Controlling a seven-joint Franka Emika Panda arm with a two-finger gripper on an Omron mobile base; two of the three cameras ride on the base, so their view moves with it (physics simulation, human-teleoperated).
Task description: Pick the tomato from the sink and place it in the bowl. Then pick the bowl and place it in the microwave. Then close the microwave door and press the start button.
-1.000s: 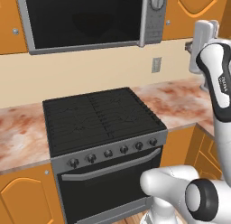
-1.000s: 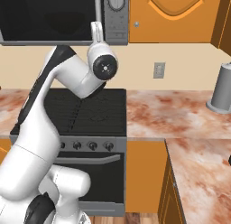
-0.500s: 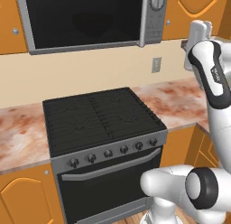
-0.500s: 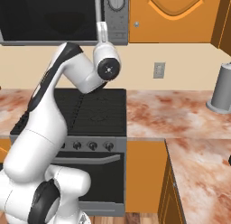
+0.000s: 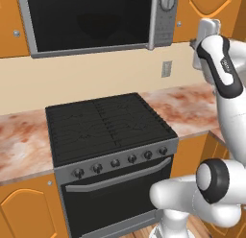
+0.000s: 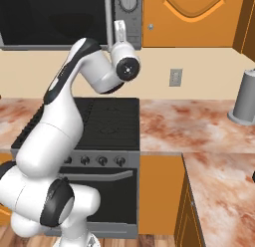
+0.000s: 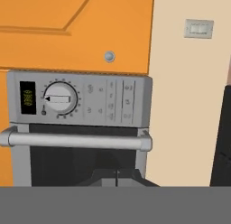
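Note:
The grey microwave (image 5: pixel 91 21) hangs above the stove with its dark glass door (image 5: pixel 86 18) shut. In the hand view, which is rolled sideways, its bar handle (image 7: pixel 76 139) lies just ahead of my gripper (image 7: pixel 117 177). Beyond the handle are the side panel (image 7: pixel 108 101) and its knob (image 7: pixel 59 99). The two fingertips sit together with nothing between them. From the base views, my hand (image 6: pixel 119 29) is raised close in front of the panel (image 5: pixel 166 16), below the knob (image 6: pixel 128 0). The tomato, the bowl and the sink are out of view.
A black stove (image 5: pixel 108 124) with a knob row stands under the microwave, flanked by marbled counter (image 5: pixel 185 105). A wall outlet (image 5: pixel 166 68) is right of it. Orange cabinets (image 6: pixel 194 17) adjoin the microwave. A grey cylinder (image 6: pixel 246 96) stands on the far right counter.
My hand has moved up and in toward the microwave's side panel, and the elbow has swung with it. The microwave and stove have not moved.

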